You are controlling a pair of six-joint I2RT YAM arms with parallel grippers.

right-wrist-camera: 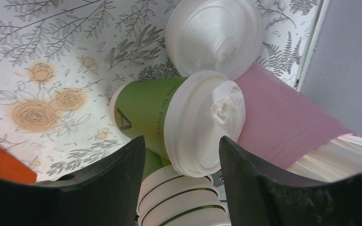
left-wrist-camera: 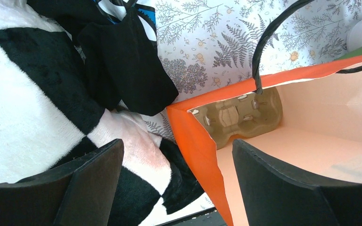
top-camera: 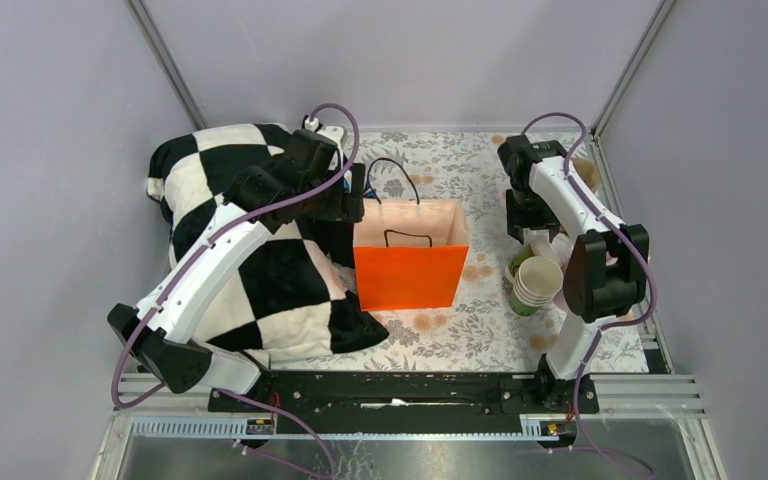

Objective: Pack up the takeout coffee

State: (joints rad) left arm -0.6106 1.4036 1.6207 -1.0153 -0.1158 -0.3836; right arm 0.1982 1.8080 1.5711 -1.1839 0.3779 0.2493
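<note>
The takeout coffee (right-wrist-camera: 146, 113) lies on its side, its white lid (right-wrist-camera: 205, 122) facing sideways.

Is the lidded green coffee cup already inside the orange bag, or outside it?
Outside. The green coffee cup lies on the tablecloth beside the pink cup, before the open right gripper.

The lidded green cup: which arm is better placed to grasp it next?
Right. The right gripper, open, hangs directly over the lidded green cup; the left gripper is far off, at the orange bag.
</note>
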